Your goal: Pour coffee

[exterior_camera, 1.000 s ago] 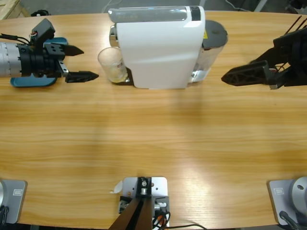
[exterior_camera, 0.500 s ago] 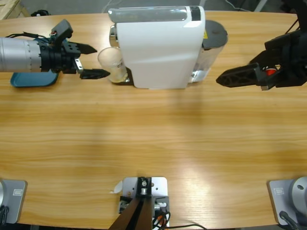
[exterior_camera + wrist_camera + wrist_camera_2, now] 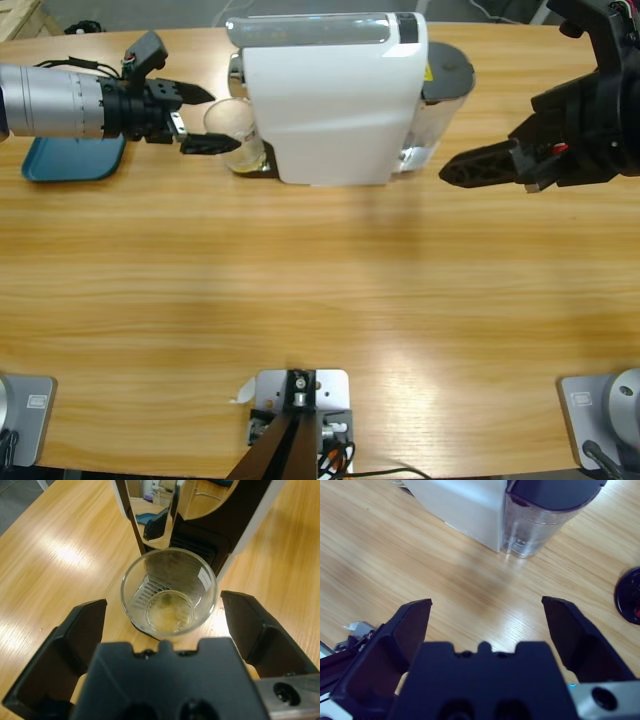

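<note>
The left gripper [image 3: 212, 118] is spread wide around the cup [image 3: 233, 135], which stands at the machine [image 3: 335, 95]. The left wrist view shows the coffee [image 3: 170, 614], a thin pale layer in the cup's bottom. The right gripper [image 3: 487, 611] hangs released over bare table [image 3: 320, 290], near the machine's clear tank [image 3: 540, 527].

The cup [image 3: 169, 600] sits on the machine's drip tray.
</note>
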